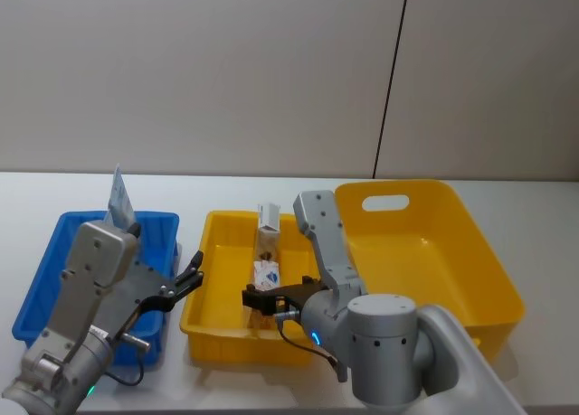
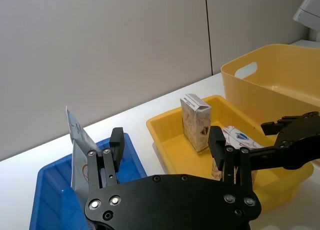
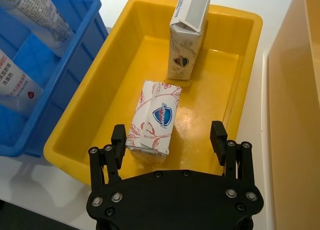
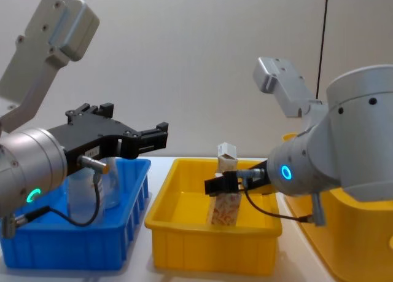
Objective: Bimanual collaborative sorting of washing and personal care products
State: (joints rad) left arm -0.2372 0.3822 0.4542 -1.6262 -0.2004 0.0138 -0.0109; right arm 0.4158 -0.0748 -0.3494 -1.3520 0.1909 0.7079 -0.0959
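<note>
Near carton, white with orange leaf print and a blue badge. It is in the small yellow bin, in the half toward the bin's near edge, flat or slightly propped; which one cannot be told. Its long axis runs near edge to far edge, along the bin's length.

Far carton stands upright against the bin's far edge, top flap lifted. It is apart from the near one, with bare floor between them.

Right gripper hangs over the bin's near edge, just above the near end of the near carton, fingers spread wide and empty. The line between its fingertips crosses the carton's long axis, so a closing pinch would take it across the narrow width. The carton is off-centre in the gap, closer to the finger on the blue bin's side. Judgement: a straight descent with a small sideways correction toward the blue bin is what the grasp needs.

Left gripper is also spread and empty, above the blue bin's edge nearest the small yellow bin. Tubes stand leaning inside the blue bin, toward its far edge. The right arm is clearly nearer the carton.

Large yellow bin stands at the small yellow bin's other side.
</note>
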